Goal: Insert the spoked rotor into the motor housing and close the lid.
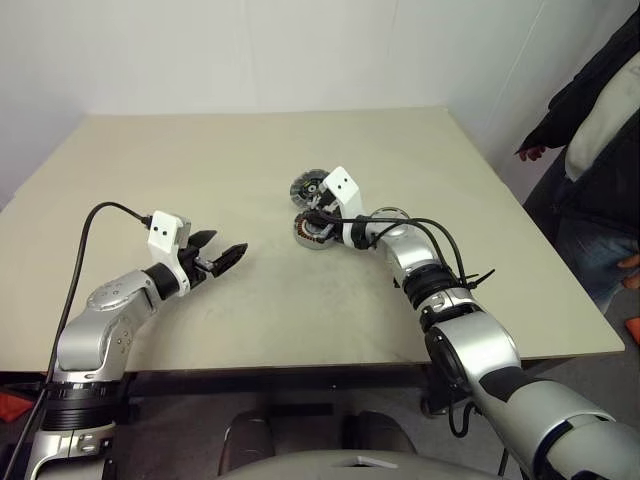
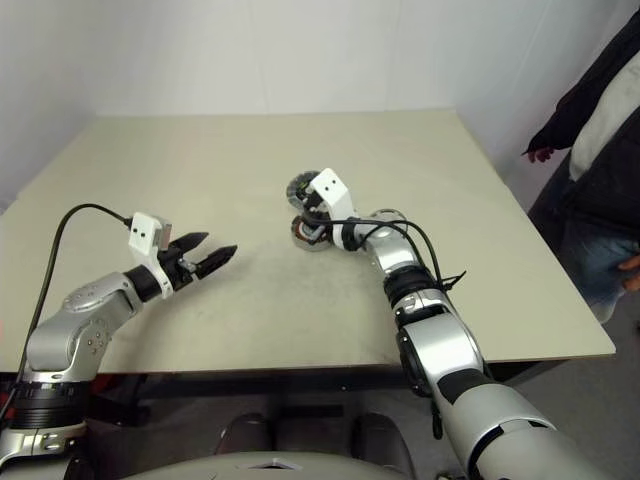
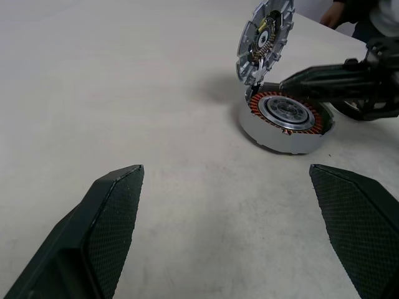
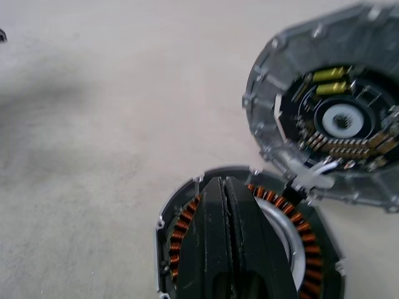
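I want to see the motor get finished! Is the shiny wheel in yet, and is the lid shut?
The spoked rotor already sits inside the motor housing, within the copper coils. The lid is not shut: it stands open, tilted up at the housing's edge. The right gripper is shut and over the housing, beside the lid. The left gripper hovers open, away from the parts. Left to do: closing the lid.

Head pair looked forward and down over the table (image 1: 200, 180). Left wrist camera faced the motor housing (image 3: 283, 121) at 1 o'clock, fairly near. Right wrist camera sat close above it; all shared it.
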`<state>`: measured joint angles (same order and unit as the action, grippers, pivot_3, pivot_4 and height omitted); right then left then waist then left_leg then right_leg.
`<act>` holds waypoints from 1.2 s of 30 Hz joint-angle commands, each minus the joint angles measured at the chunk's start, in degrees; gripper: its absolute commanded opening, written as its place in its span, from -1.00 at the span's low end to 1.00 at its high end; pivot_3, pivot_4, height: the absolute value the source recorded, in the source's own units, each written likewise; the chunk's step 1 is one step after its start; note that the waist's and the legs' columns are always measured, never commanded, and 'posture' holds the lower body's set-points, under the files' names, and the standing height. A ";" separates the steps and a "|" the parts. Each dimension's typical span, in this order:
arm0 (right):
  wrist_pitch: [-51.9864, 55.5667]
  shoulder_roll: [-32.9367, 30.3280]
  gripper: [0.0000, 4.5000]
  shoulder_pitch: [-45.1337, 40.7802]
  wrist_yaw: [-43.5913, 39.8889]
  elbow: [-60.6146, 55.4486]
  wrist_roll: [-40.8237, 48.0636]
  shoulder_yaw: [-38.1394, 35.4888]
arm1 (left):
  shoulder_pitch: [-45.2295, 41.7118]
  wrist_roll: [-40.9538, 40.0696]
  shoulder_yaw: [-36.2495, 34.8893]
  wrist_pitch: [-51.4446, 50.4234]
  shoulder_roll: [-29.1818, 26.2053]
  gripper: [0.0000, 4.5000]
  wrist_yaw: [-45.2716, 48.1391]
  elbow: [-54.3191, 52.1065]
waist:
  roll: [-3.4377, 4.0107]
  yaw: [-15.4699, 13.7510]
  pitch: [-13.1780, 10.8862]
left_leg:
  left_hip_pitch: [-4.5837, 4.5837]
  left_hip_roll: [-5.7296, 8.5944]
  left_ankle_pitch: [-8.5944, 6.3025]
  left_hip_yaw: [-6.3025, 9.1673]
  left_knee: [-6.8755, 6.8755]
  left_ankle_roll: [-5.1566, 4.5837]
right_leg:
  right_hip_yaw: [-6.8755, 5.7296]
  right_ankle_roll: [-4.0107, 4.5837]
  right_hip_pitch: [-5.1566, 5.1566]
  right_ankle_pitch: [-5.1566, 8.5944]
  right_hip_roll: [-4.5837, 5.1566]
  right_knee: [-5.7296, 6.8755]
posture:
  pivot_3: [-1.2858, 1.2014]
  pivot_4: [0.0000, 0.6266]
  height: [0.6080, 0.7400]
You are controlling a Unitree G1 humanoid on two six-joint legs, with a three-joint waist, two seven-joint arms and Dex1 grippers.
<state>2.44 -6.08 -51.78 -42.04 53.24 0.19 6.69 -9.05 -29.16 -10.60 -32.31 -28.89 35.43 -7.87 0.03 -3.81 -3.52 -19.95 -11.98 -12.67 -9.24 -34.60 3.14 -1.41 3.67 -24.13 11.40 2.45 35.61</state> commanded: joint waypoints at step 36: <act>-3.07 0.08 -0.98 -3.78 1.12 9.56 0.81 -5.36 | -0.69 0.29 -0.05 1.04 0.59 1.00 0.12 -1.91 | 0.00 0.08 0.00 | -0.02 -0.03 0.01 0.01 0.00 -0.01 | -0.02 0.08 -0.04 0.03 -0.01 0.10 | 0.03 -1.00 1.00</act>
<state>-0.68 -6.77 -55.54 -40.90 62.97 0.21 1.66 -8.74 -28.92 -10.45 -32.28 -28.05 35.39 -8.78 0.03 -3.73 -3.52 -19.97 -12.01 -12.65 -9.24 -34.60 3.14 -1.43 3.75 -24.17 11.43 2.44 35.71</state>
